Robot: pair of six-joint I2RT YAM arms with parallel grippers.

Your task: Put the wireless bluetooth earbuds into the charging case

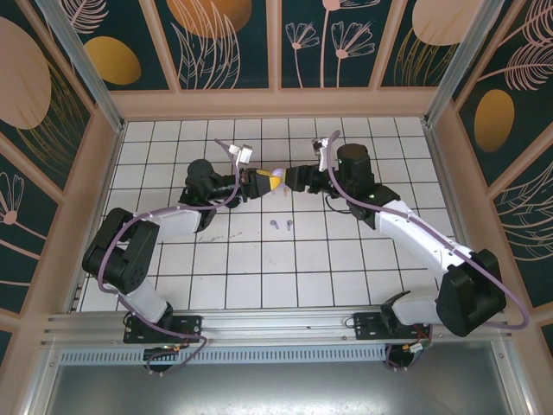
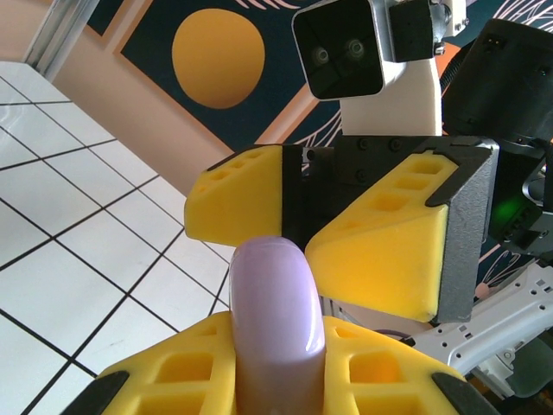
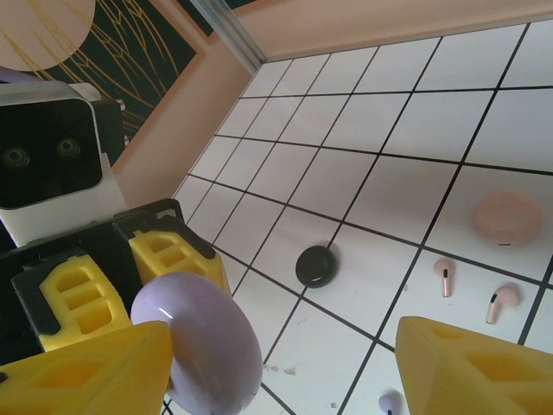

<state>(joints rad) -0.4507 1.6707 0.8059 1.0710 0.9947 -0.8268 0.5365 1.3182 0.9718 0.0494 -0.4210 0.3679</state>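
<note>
Above the tiled worktop [image 1: 259,277], the left tool [image 1: 266,183] is clenched on the lilac case [image 2: 275,320], held on edge. The right tool [image 1: 287,179] faces it, released. 2 lilac earbuds [image 1: 274,225] lie on the tiles below.

No readable text, brand, number or sign, wall panels [image 1: 225,39] bearing leaf and disc ornament, lilac case [image 2: 276,328] surface plain and unlettered

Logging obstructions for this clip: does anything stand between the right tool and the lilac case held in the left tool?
Nothing visible does. The right tool, jaws open, faces the lilac case directly, and the left tool grips the case from the opposite side.
</note>
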